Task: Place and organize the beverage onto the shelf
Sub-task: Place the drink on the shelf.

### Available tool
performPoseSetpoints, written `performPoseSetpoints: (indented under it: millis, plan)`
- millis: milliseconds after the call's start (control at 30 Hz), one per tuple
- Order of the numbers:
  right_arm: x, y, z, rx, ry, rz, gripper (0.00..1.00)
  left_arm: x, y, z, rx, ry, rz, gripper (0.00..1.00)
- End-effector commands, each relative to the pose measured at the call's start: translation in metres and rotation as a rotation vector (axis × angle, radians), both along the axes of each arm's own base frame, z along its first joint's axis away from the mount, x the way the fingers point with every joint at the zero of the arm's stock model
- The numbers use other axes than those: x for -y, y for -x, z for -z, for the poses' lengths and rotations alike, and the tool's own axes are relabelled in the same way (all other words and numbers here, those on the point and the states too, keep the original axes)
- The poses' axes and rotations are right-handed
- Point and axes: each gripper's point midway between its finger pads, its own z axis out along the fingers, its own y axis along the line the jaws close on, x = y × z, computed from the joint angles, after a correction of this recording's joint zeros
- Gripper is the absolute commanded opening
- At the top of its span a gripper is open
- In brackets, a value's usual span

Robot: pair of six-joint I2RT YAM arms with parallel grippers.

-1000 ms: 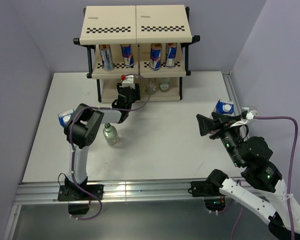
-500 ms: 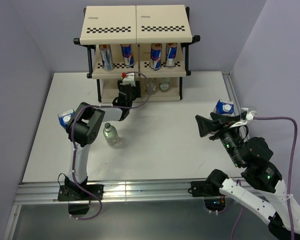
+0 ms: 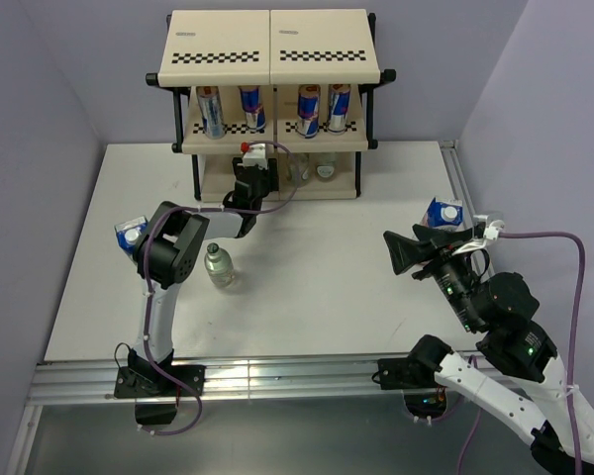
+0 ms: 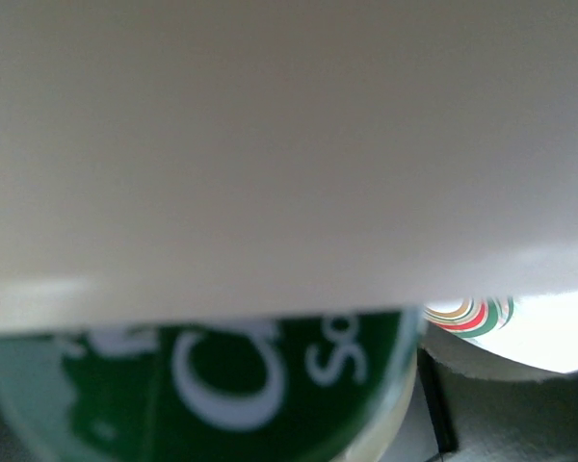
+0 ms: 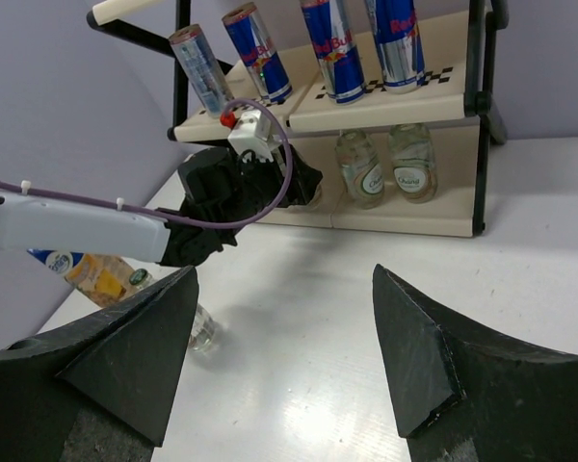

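on the table [image 3: 327, 262], one loose bottle [image 3: 218, 267]

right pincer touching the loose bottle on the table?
Apart. Top view shows bare table between the open right pincer and the bottle.

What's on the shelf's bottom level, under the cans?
Two clear bottles stand in the right half of the shelf. The left claw reaches into the left half and covers what is there; its own camera shows a green label close under a cream board.
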Motion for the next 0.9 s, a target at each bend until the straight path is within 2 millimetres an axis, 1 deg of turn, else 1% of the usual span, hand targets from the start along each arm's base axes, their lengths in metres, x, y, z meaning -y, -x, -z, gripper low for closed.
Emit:
performPoseSetpoints:
  millis: [0, 167, 233, 367, 400, 533, 600, 633, 667, 733, 867]
  plan:
    - [-0.002, 0.0, -0.011, 0.033, -0.03, -0.009, 0.8, 0.005, -0.015, -0.067, 0.176, 0.115, 0.012, 0.02]
    - [-0.002, 0.001, -0.012, 0.04, -0.041, -0.013, 0.8, 0.003, -0.011, -0.059, 0.15, 0.137, 0.003, 0.0]
    - [-0.002, 0.001, -0.011, 0.041, -0.042, -0.014, 0.8, -0.001, -0.01, -0.057, 0.14, 0.143, -0.019, 0.0]
    - [-0.003, 0.001, -0.011, 0.04, -0.042, -0.02, 0.8, -0.006, -0.005, -0.044, 0.101, 0.153, -0.049, 0.0]
    - [-0.003, 0.001, -0.011, 0.04, -0.042, -0.019, 0.8, -0.006, -0.005, -0.045, 0.105, 0.156, -0.045, 0.01]
    - [-0.002, 0.003, -0.013, 0.045, -0.047, -0.022, 0.8, -0.011, -0.004, -0.031, 0.076, 0.141, -0.076, 0.0]
    - [-0.002, 0.004, -0.013, 0.047, -0.048, -0.023, 0.8, -0.012, -0.004, -0.03, 0.078, 0.142, -0.079, 0.0]
    - [-0.001, 0.004, -0.013, 0.05, -0.052, -0.022, 0.8, -0.012, 0.0, -0.027, 0.072, 0.142, -0.072, 0.0]
    - [0.0, 0.005, -0.013, 0.052, -0.054, -0.02, 0.8, -0.013, 0.002, -0.032, 0.082, 0.151, -0.07, 0.0]
    - [0.001, 0.006, -0.013, 0.054, -0.057, -0.021, 0.8, -0.014, 0.006, -0.029, 0.077, 0.154, -0.066, 0.0]
    - [0.001, 0.007, -0.015, 0.057, -0.064, -0.026, 0.8, -0.012, 0.005, -0.027, 0.061, 0.138, -0.06, 0.01]
